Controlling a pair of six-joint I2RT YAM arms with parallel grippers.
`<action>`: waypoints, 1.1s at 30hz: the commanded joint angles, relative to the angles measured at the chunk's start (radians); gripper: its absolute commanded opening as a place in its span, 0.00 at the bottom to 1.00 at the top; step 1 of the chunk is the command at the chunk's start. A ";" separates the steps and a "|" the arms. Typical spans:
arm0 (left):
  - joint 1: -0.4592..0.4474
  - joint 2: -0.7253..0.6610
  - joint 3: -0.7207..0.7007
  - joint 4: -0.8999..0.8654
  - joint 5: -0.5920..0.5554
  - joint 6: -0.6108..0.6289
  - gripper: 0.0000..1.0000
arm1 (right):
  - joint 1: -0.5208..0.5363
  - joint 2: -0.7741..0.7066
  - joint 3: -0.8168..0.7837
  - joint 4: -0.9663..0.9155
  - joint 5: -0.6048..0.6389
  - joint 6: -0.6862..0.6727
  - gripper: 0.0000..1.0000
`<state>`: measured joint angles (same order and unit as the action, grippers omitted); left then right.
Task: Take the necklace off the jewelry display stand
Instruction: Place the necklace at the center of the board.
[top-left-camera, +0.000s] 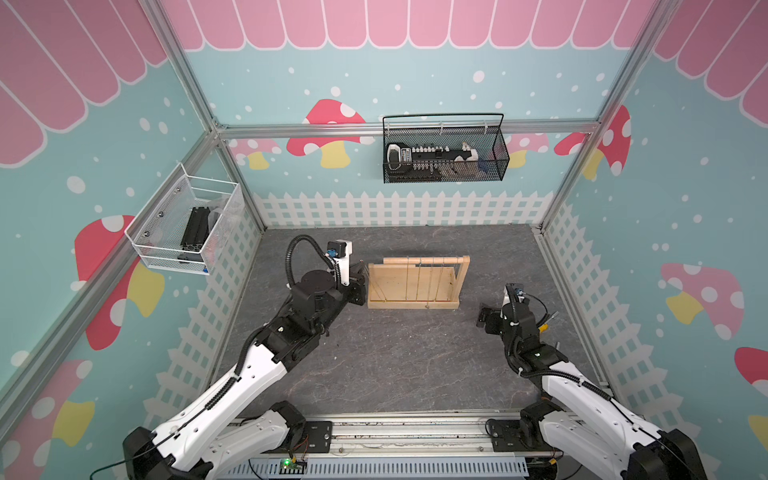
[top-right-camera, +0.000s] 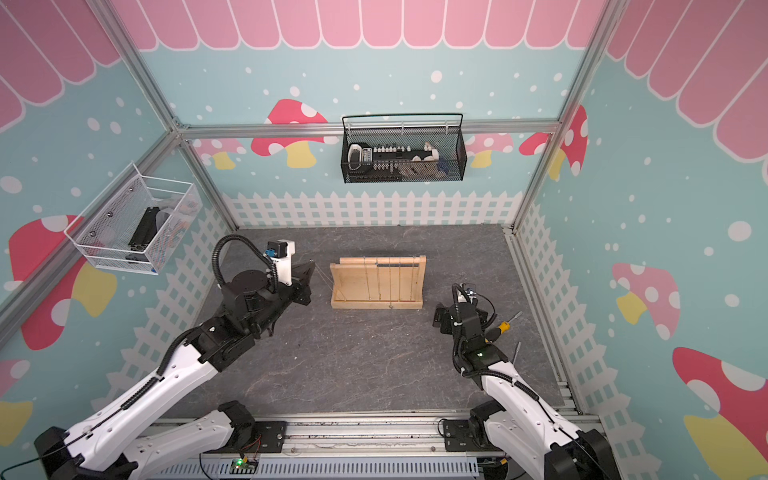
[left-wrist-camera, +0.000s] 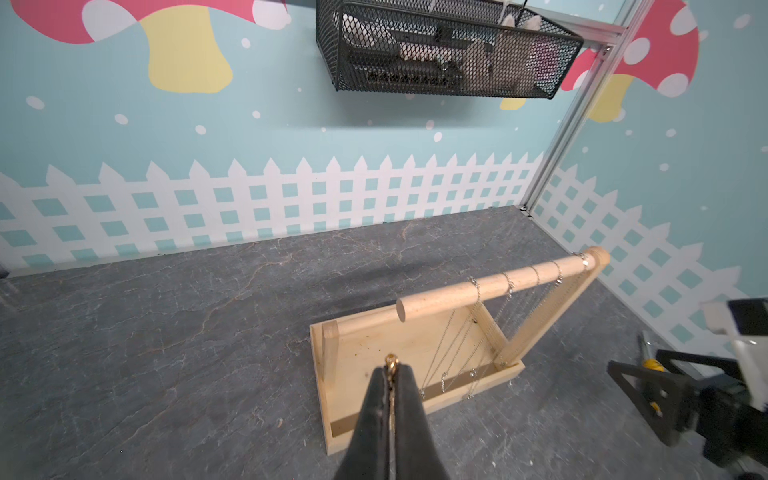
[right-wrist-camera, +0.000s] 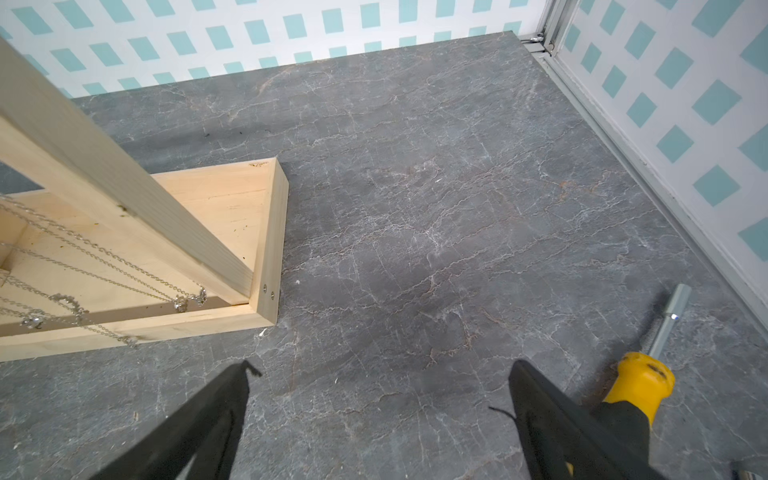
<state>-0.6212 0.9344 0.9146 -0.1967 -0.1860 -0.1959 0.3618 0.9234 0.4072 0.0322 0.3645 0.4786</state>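
Right now your left gripper (left-wrist-camera: 390, 372) is clamped on the gold necklace (left-wrist-camera: 390, 360), its end poking past the fingertips (left-wrist-camera: 376, 384), the jewelry display stand (left-wrist-camera: 365, 340) just beyond them. Your right gripper (right-wrist-camera: 380, 366) stands wide apart, empty.

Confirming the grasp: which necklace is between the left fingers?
The necklace with the gold clasp, pinched in the shut left gripper; the other chains are silver and hang from the dowel rail.

necklace (left-wrist-camera: 390, 365) mostly hidden btwn left fingers (left-wrist-camera: 374, 419), stand (right-wrist-camera: 224, 208) cut off at pic edge, screwdriver (right-wrist-camera: 642, 376) partly hidden
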 joint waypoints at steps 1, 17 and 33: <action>-0.002 -0.063 -0.011 -0.181 0.109 -0.053 0.00 | 0.008 0.008 0.026 0.023 -0.003 0.003 0.99; -0.044 -0.352 -0.081 -0.437 0.486 -0.380 0.00 | 0.007 0.002 0.004 0.035 -0.029 -0.003 0.99; -0.046 -0.500 -0.213 -0.542 0.549 -0.538 0.00 | 0.007 0.088 -0.003 0.087 -0.050 -0.003 0.99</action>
<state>-0.6628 0.4557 0.7151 -0.6758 0.3347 -0.6899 0.3618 1.0000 0.4072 0.0853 0.3191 0.4721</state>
